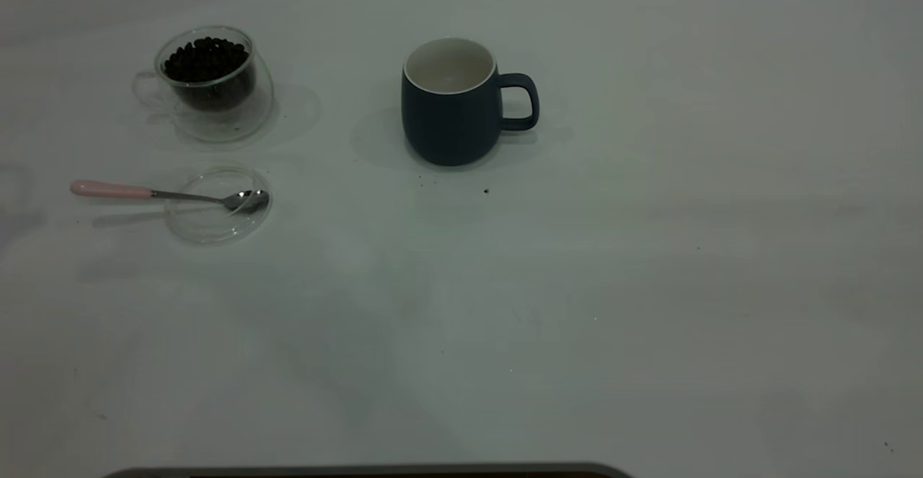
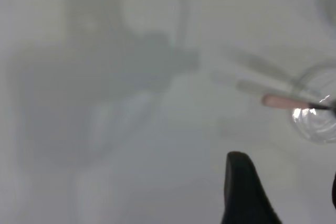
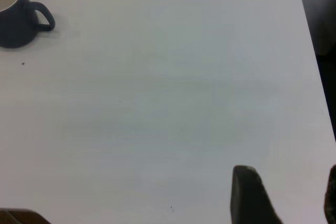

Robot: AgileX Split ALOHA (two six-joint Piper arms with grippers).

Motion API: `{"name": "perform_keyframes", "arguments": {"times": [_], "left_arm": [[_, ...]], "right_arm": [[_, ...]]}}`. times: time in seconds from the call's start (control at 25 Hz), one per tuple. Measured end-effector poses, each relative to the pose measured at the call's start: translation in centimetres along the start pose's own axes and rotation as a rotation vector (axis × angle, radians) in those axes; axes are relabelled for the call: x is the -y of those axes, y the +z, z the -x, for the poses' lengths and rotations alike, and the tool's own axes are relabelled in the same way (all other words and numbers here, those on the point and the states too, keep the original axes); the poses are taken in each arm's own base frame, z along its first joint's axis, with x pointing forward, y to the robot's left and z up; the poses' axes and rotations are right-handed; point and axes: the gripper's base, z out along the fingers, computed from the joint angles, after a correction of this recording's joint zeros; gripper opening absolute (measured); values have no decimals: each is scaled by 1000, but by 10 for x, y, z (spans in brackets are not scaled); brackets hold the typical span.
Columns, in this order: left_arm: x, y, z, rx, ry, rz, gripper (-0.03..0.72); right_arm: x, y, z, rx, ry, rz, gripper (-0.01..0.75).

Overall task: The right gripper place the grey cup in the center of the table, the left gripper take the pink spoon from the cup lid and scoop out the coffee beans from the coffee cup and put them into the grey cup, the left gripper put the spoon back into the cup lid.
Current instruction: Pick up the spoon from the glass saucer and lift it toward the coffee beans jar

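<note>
The grey cup [image 1: 453,107] stands upright at upper centre of the white worktop [image 1: 577,305], handle to the right. At upper left sits the coffee cup [image 1: 209,81], full of coffee beans [image 1: 205,60]. Below it, the pink spoon [image 1: 166,194] rests with its bowl in the cup lid [image 1: 218,205]. Both the left hand [image 2: 283,192] and the right hand [image 3: 286,195] show fingers spread apart, holding nothing.

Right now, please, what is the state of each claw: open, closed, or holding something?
Left claw: open, holding nothing, above the table near the pink spoon.
Right claw: open, holding nothing, away from the grey cup.
</note>
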Motion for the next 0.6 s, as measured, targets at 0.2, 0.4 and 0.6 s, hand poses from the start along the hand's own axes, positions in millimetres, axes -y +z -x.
{"name": "perform_keyframes", "arguments": {"times": [0.2, 0.4, 0.6], "left_arm": [[-41, 30, 20, -103, 30, -197, 455], [-60, 64, 21, -87, 103, -475, 454], [-67, 109, 16, -77, 172, -610, 446]], "right_arm": [[0, 0, 0, 0, 0, 0, 374], [0, 0, 0, 0, 0, 0, 374], [0, 0, 0, 0, 0, 1, 374]]}}
